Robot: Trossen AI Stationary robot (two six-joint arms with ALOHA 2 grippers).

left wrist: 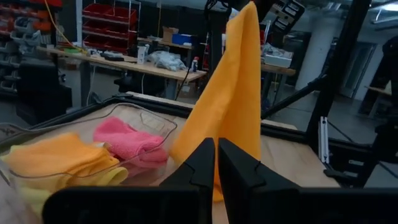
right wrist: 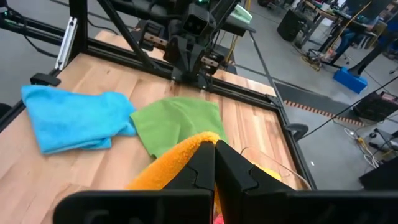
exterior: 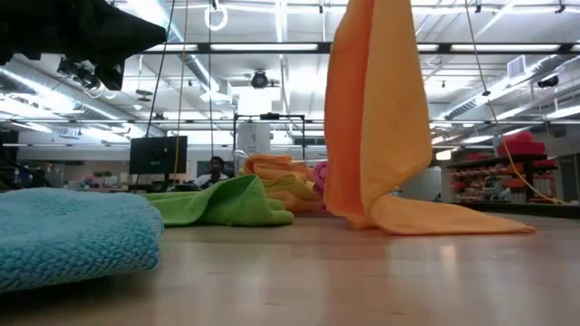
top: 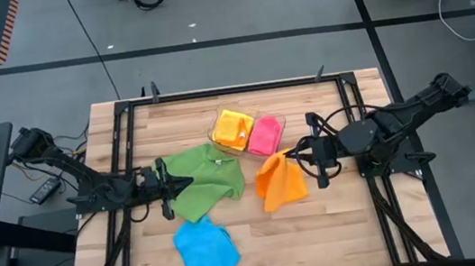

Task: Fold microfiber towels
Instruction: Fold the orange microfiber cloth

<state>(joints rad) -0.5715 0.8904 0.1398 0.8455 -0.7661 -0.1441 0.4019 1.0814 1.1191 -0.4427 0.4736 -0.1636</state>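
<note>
An orange towel hangs from my right gripper, which is shut on it right of the table's middle. A green towel lies crumpled left of the middle. My left gripper stands level at the green towel's left edge; it is shut, and the left wrist view shows no cloth between its fingers. A blue towel lies bunched near the table's front edge. A yellow-orange towel and a pink towel lie in the clear tray. My right gripper pinches the orange towel's top end between its two fingers, which slant down from the table's right side. The cloth is bunched there, so I cannot tell one layer from several. The towel hangs slack in long folds, its lower end on the table.
The clear tray stands at the far middle of the table, just beyond the green and orange towels. A black frame runs along the table's edges. Bare wood lies at the near right.
</note>
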